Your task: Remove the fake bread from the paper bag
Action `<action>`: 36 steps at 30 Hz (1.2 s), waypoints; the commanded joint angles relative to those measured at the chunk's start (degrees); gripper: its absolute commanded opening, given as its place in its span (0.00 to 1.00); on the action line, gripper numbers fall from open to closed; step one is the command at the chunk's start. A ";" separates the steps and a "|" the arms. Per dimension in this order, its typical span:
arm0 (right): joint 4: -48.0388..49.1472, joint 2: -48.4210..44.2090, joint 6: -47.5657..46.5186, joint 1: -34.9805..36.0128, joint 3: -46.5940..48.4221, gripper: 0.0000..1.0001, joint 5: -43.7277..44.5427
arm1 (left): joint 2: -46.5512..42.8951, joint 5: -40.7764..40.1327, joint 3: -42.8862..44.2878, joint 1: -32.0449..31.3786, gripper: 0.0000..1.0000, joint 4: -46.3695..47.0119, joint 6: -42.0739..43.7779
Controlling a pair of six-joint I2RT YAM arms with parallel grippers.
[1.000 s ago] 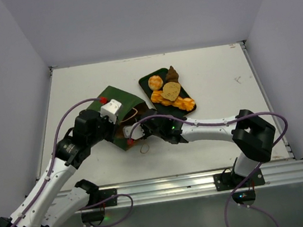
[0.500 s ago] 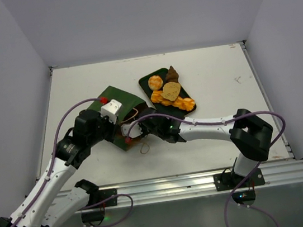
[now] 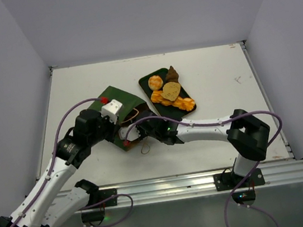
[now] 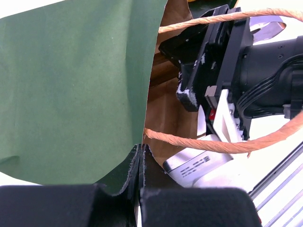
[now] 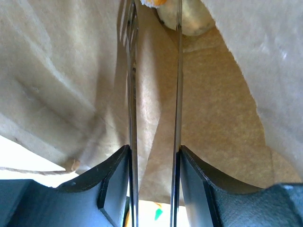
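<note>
White counter (image 3: 220, 81), grey walls (image 3: 137, 14); bag (image 3: 124, 96) lies flat, mouth toward the near right; left jaws pinch its edge; right jaws apart inside.

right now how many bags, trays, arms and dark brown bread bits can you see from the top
bag: 1
tray: 1
arms: 2, left arm and right arm
dark brown bread: 1
total: 5
</note>
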 commanded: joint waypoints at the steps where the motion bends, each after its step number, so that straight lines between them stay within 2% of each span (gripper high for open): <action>1: 2.25 0.74 -1.39 0.53 3.17 0.48 0.11 | 0.00 1.47 0.48 -0.31 0.00 2.78 0.88; 13: 2.69 4.35 -1.57 1.32 5.63 0.49 1.51 | 0.00 2.44 0.39 -0.31 0.00 3.57 0.71; 17: 2.87 5.14 -1.22 1.24 6.16 0.46 1.95 | 0.00 2.70 0.39 -0.31 0.00 3.92 0.71; 20: 3.22 5.31 -0.43 1.24 6.16 0.36 2.30 | 0.00 2.70 0.22 -0.31 0.00 4.01 0.62; 21: 3.04 5.05 -0.25 1.24 6.16 0.28 2.22 | -0.08 2.70 0.22 -0.31 0.00 4.01 0.62; 26: 2.43 2.95 1.07 1.15 5.11 0.09 1.69 | -0.70 2.09 -0.66 -0.31 0.00 4.36 0.53; 36: -0.38 -7.86 3.79 -1.04 -2.36 0.01 -1.30 | -0.88 -1.25 -2.33 -0.31 0.00 6.38 0.00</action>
